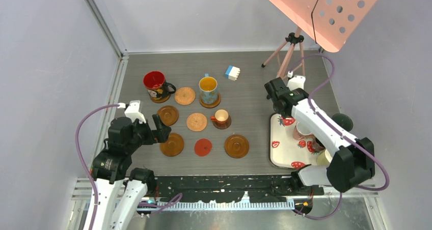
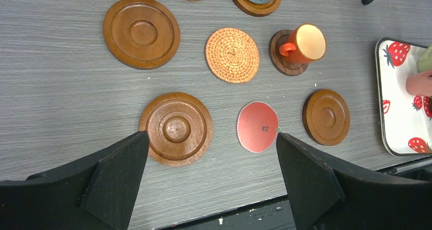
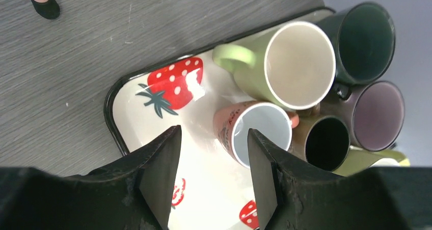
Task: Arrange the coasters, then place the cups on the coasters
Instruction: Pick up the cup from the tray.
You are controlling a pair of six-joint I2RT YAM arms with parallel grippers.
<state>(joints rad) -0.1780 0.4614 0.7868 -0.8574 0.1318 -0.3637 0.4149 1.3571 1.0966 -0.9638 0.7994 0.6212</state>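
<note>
Pointing left — orange cup (image 2: 305, 42) handle.

tabletop (image 2: 61, 97): grey wood grain | tray (image 3: 196, 153): white, red strawberries, black rim | wooden coasters (image 2: 176, 128): brown, ringed | woven coasters (image 2: 232, 55): orange | flat coaster (image 2: 258, 126): red | small cup (image 2: 304, 43): orange, cream inside | tall cup (image 3: 285, 67): pale green, cream inside | block (image 1: 233, 73): blue and white | stand (image 1: 326, 16): salmon pink

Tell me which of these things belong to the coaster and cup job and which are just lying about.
Job: wooden coasters, woven coasters, red coaster, red-lined mug, yellow-lined mug, orange cup, unplaced mugs.
Lying about: blue-and-white block, pink stand, strawberry tray.
</note>
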